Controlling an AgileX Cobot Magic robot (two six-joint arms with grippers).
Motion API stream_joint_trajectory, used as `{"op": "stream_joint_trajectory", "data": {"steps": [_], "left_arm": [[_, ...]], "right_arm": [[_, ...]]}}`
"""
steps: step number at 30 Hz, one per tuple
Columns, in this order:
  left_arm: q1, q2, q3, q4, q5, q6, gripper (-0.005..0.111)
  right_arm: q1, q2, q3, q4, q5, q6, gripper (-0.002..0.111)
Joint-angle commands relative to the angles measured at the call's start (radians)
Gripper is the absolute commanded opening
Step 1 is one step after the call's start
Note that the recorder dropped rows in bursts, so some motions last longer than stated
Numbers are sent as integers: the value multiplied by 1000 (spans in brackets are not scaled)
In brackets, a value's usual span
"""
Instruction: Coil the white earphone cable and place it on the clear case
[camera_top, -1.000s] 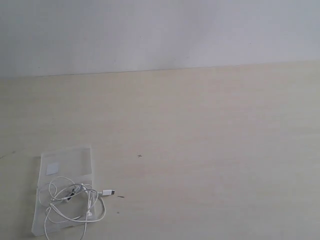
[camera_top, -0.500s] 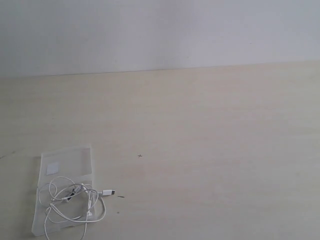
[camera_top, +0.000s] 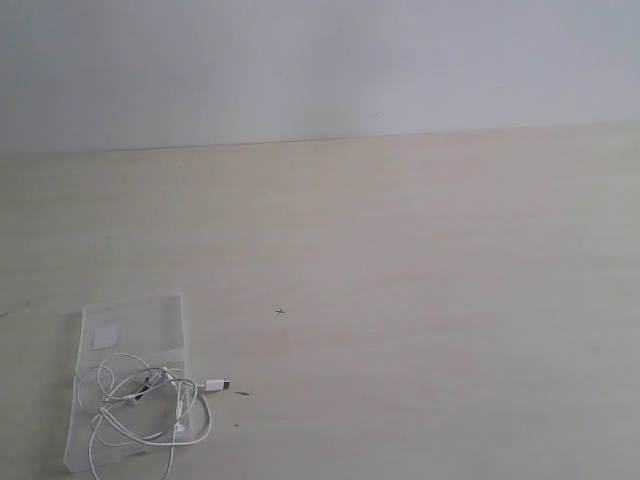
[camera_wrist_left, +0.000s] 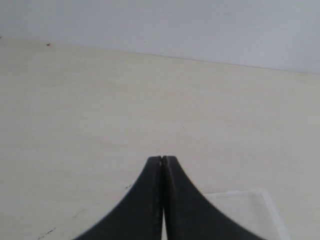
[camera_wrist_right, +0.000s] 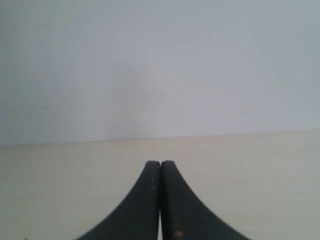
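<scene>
Spilling over clear case (camera_top: 140, 312) rt edge: white earphone cable (camera_top: 150, 381).

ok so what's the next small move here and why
Probably open the left gripper and ease it toward the white earphone cable: its jaws are shut, the clear case lies on the left, and the cable sprawls loosely, its plug off the case.

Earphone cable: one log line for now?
earphone cable: looped, mostly on clear case | left hand: shut, empty | right hand: shut, empty
</scene>
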Motion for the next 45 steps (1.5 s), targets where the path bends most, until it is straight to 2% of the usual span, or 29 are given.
{"op": "stream_joint_trajectory", "data": {"steps": [1,5,11,13,20,45], "left_arm": [[-6,-1,2,0,-9,0,0],[-6,-1,2,0,-7,0,0],[-6,-1,2,0,-7,0,0],[-6,-1,2,0,-7,0,0],[-6,-1,2,0,-7,0,0],[-6,-1,2,0,-7,0,0]], "right_arm": [[-8,-38,39,-2,-3,-22,0],[-8,-38,39,87,76,-111,0],[-8,-38,39,293,172,-436,0],[-8,-38,39,321,174,-487,0],[-8,-38,39,407,174,-493,0],[-36,-38,39,405,190,-493,0]]}}
